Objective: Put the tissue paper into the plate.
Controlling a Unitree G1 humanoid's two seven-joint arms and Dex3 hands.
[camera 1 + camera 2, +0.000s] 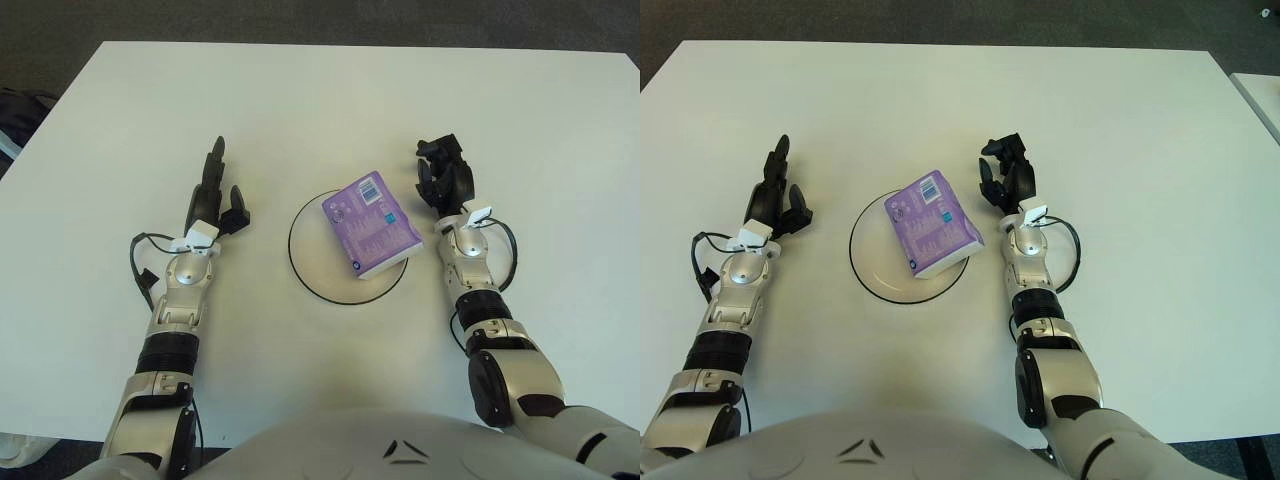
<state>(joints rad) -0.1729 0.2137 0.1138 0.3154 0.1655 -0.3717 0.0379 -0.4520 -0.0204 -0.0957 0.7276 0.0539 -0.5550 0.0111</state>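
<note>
A purple tissue pack (370,223) lies on the white plate with a black rim (305,270), its right corner hanging over the plate's right edge. My right hand (443,176) is just right of the pack, fingers relaxed and apart from it, holding nothing. My left hand (213,195) shows to the left of the plate over the white table, fingers stretched out and empty. The same scene shows in the right eye view, with the pack (933,223) on the plate (862,268).
The white table (330,100) stretches around the plate. Its far edge meets dark floor (300,20). A dark object (18,115) shows beyond the table's left edge.
</note>
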